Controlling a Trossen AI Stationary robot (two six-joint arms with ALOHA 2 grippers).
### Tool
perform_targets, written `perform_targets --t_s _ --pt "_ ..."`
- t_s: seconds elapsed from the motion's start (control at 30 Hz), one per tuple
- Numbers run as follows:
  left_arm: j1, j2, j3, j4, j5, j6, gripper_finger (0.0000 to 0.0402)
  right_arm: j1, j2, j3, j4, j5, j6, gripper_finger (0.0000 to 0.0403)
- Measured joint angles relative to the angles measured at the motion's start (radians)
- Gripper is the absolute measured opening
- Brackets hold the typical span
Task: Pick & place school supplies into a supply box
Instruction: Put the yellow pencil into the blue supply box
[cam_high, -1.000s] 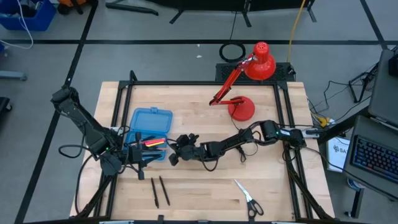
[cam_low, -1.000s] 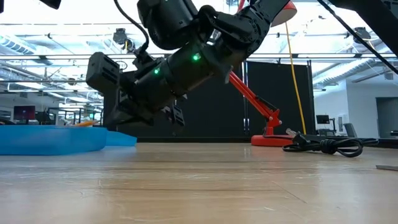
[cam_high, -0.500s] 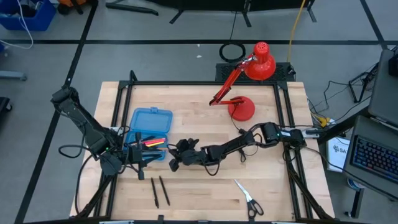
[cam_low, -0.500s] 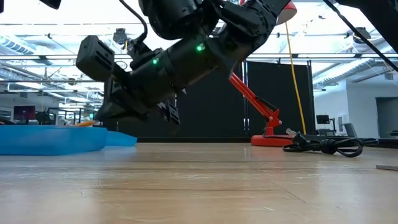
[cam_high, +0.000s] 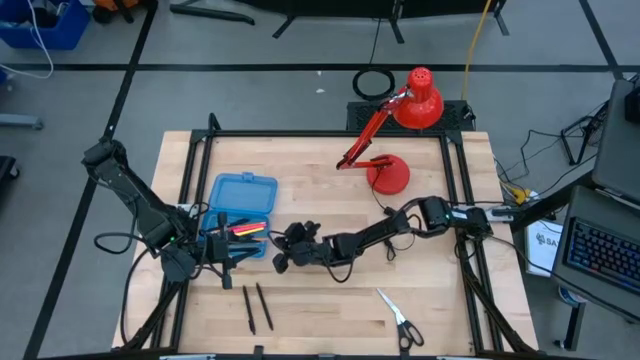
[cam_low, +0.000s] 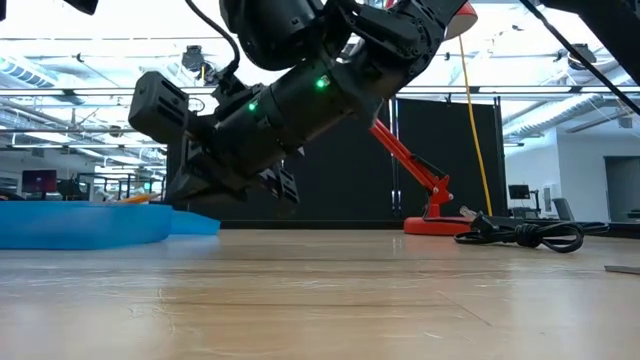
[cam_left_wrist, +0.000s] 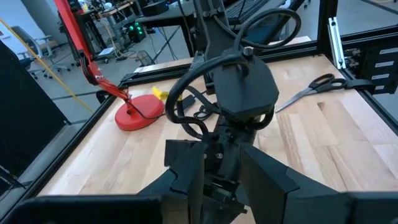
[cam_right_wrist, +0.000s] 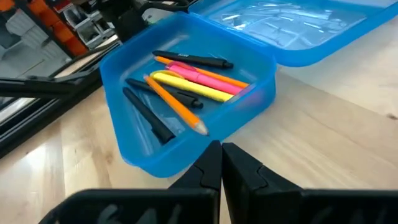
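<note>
- Right gripper (cam_right_wrist: 221, 163) hovering beside the open blue supply box (cam_right_wrist: 261, 93), fingers closed, empty, nothing to carry.
- Pens and markers (cam_right_wrist: 186, 78) lying inside; two black pens (cam_high: 256, 306) and scissors (cam_high: 400, 318) waiting on the tabletop (cam_high: 330, 195).
- Left gripper (cam_high: 235, 253) idling at the box; its fingers are partly open.

1. A light wooden tabletop (cam_high: 320, 175) edged by a black metal frame (cam_high: 330, 133).
2. A red desk lamp (cam_high: 392, 140) at the far right corner: its round base on the wood, its jointed arm folded, its shade beyond the far edge.
3. A coiled black cable (cam_high: 374, 83) on the grey floor beyond the far edge.
4. A keyboard (cam_high: 604, 255) beside the right edge.
</note>
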Motion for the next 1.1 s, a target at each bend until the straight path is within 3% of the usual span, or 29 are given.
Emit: perform_targets --t_s 0.53,0.8,1.1 --pt "0.000 0.000 0.000 0.001 -0.001 0.003 0.0106 -0.028 0.000 0.000 0.063 -0.097 -0.005 0.0000" --pt "0.000 0.000 0.000 -0.005 -0.001 0.002 0.0106 0.020 -0.001 0.000 0.087 0.122 -0.099 0.0000" --pt "0.000 0.000 0.000 0.008 -0.001 0.002 0.0106 -0.026 -0.001 0.000 0.032 -0.021 0.005 0.0000"
